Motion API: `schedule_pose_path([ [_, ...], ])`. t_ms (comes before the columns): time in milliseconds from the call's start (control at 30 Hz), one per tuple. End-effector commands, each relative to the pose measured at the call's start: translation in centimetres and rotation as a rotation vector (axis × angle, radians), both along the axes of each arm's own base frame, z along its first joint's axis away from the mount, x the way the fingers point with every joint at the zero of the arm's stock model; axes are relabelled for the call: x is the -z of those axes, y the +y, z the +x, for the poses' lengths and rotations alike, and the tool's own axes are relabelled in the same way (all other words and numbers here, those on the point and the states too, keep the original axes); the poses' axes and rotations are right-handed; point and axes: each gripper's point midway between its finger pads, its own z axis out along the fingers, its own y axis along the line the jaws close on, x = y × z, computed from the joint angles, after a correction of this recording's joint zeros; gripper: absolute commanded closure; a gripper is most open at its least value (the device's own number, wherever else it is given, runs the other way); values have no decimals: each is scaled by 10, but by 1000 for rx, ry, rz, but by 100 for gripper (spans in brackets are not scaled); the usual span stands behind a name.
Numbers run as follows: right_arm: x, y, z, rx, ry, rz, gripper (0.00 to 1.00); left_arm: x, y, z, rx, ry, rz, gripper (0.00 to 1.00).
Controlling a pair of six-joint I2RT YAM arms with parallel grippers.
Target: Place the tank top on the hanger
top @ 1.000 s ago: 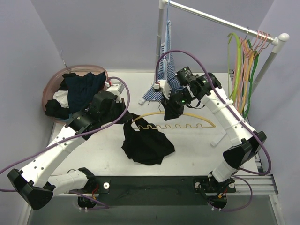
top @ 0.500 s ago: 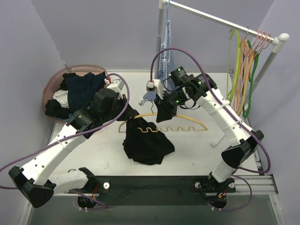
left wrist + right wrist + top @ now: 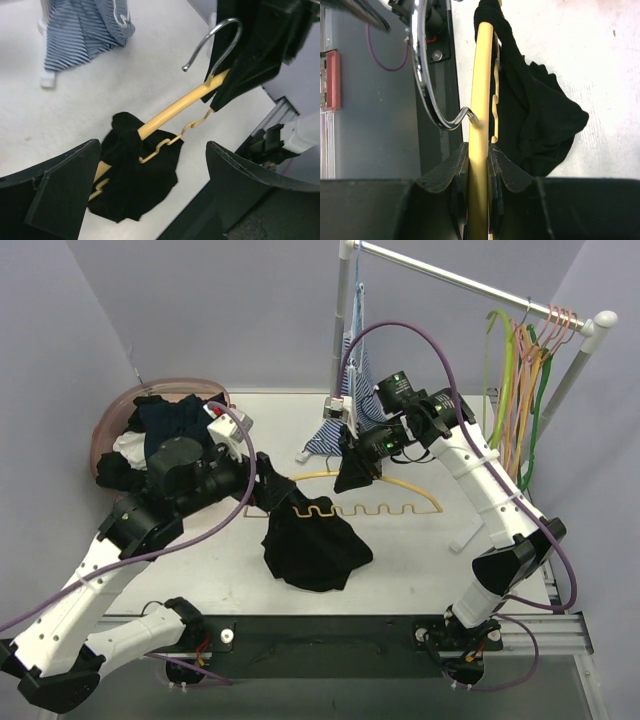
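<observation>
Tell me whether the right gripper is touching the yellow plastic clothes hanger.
Touching. The right wrist view shows the right gripper pressed against both sides of the arched bar of the yellow plastic clothes hanger, with no gap on either side.

The yellow hanger, arched above a wavy bar, is held above the middle of the surface, its arch pinched by the right hand just beside the metal hook. The black tank top is looped over its left end and slumps crumpled onto the surface.
</observation>
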Motion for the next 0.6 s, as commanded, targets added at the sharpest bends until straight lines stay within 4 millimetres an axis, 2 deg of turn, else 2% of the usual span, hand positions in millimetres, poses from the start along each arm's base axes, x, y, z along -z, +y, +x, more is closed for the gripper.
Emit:
schedule_pose_path([
  [0, -17, 7, -17, -104, 13, 101, 100, -32, 21, -15, 145, -315, 163, 3],
  [33, -16, 6, -18, -122, 3, 109, 100, -33, 23, -20, 202, -392, 216, 3],
  [133, -16, 1, -28, -155, -1, 112, 100, -19, 18, -34, 344, -459, 288, 3],
  [300, -11, -8, -54, -261, -47, 116, 100, 1, -5, -49, 550, -455, 269, 3],
  [400, -5, -13, -62, -279, -47, 111, 100, 11, -22, -52, 648, -416, 232, 3],
  [567, -2, -17, -66, -289, -62, 104, 100, 38, -38, -37, 685, -318, 239, 5],
])
